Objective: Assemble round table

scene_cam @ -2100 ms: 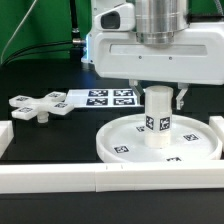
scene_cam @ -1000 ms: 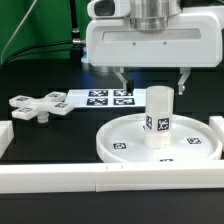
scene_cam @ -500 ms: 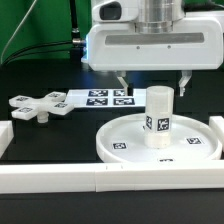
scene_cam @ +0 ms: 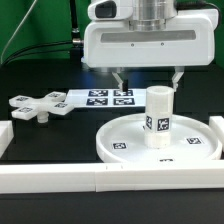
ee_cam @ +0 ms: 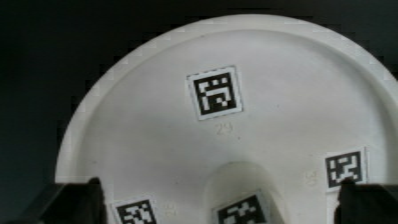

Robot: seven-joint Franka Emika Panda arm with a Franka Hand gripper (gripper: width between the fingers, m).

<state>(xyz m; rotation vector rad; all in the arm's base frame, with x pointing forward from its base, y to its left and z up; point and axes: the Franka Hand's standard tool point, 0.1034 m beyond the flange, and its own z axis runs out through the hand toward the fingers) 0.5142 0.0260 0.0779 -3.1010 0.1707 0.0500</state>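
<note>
From my remote seat: a matte black table [scene_cam: 60, 135] under a green backdrop [scene_cam: 30, 30], with a white border rail [scene_cam: 100, 180] along the near edge. The smooth white plastic round disc [scene_cam: 110, 145], rimmed and tagged, lies flat. The short thick post [scene_cam: 158, 115] stands upright at its centre. In the exterior view, the cross-shaped piece [scene_cam: 38, 105] rests well apart at ten o'clock from the disc, beside the flat marker board [scene_cam: 105, 97]. The gripper [scene_cam: 149, 80] hangs at twelve o'clock above the post, fingers spread wider than it, holding nothing.
</note>
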